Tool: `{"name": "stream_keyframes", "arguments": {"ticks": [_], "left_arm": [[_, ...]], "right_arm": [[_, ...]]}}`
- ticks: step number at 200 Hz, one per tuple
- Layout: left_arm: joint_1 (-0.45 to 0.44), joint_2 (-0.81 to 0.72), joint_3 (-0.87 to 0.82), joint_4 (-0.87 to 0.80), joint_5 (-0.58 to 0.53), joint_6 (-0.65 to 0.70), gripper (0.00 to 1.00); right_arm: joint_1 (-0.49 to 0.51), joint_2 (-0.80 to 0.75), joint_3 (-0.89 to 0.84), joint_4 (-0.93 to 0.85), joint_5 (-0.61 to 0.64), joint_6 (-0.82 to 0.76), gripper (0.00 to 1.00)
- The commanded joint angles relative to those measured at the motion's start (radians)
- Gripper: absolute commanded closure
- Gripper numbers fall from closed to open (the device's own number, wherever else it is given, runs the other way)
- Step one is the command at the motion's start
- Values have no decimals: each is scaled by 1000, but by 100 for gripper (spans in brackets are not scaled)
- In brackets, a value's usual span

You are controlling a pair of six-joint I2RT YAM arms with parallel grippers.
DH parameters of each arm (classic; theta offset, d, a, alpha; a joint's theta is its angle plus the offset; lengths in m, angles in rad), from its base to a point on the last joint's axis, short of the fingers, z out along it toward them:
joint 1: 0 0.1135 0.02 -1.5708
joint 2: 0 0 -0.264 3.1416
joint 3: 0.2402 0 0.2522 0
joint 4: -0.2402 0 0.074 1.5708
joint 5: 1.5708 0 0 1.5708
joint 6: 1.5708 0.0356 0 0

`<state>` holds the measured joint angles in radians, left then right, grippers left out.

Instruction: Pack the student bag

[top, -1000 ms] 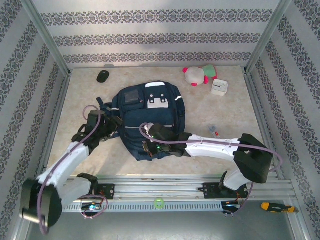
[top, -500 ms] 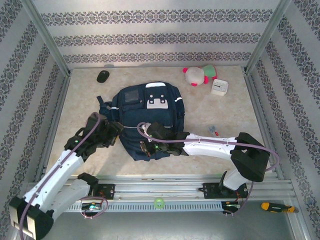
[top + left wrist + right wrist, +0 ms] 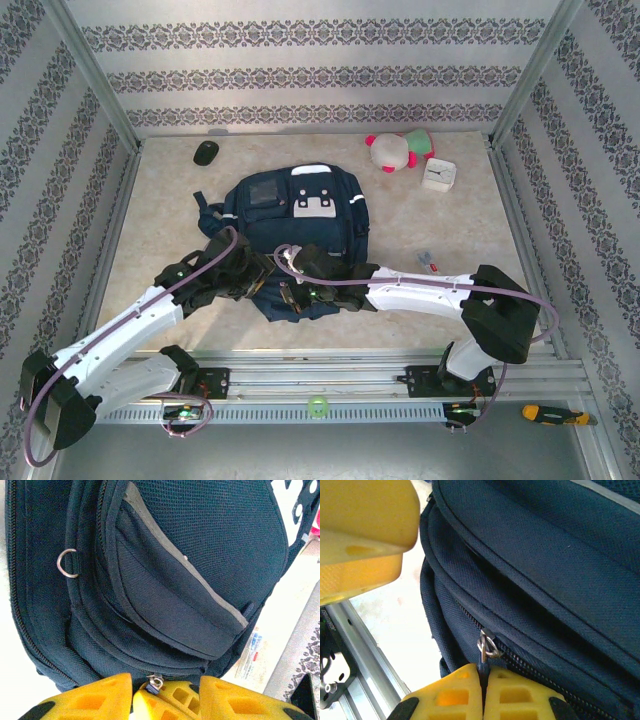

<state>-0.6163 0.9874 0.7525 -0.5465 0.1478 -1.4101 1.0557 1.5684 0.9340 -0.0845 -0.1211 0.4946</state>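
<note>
The student bag (image 3: 300, 225) is a dark navy backpack lying flat mid-table, front pocket up. My right gripper (image 3: 297, 296) is at its near end, shut on the dark tab of a zipper pull (image 3: 483, 666) with a metal ring. My left gripper (image 3: 262, 284) is right beside it, to the left. In the left wrist view its yellow fingers (image 3: 85, 700) stand apart, open, straddling the right gripper's fingertips and the zipper pull (image 3: 156, 682). One left finger (image 3: 360, 530) shows at the upper left of the right wrist view.
A pink and white plush toy (image 3: 398, 150) and a white clock (image 3: 438, 175) lie at the back right, a black mouse (image 3: 205, 152) at the back left. Small items (image 3: 428, 262) lie right of the bag. Patterned walls enclose the table; a rail (image 3: 330, 380) runs along the near edge.
My left arm has swung right and inward along the bag's near left side, ending beside the right gripper, with its jaws narrower. The right arm and bag have stayed put.
</note>
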Motion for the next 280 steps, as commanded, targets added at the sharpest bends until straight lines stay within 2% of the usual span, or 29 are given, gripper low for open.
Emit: {"name": "stream_keyframes", "arguments": {"ticks": [1, 79, 119, 136, 148, 170, 205, 244, 280], "left_arm": [[-17, 0, -13, -140, -8, -508, 62], [-19, 37, -71, -47, 1, -563, 59], [-20, 61, -119, 50, -8, -606, 62], [-18, 84, -130, 94, -21, -620, 70], [-17, 98, -127, 109, -26, -623, 82], [-15, 88, -119, 72, -44, -614, 100], [12, 2, -137, -59, -97, -581, 100], [81, -79, -139, -176, -140, -488, 100], [136, -82, -110, -202, -135, -384, 100]], "right_arm": [[-5, -2, 31, 48, -15, -18, 100], [-5, -5, 25, 61, -26, -18, 100], [-6, -5, 23, 67, -32, -20, 100], [-6, -8, 22, 68, -34, -19, 100], [-6, -9, 20, 65, -36, -20, 100], [-8, -29, 6, 34, -27, -23, 100], [-53, -108, -61, -34, -13, -36, 100], [-171, -205, -125, -138, -38, -76, 100], [-240, -237, -139, -155, -89, -107, 100]]}}
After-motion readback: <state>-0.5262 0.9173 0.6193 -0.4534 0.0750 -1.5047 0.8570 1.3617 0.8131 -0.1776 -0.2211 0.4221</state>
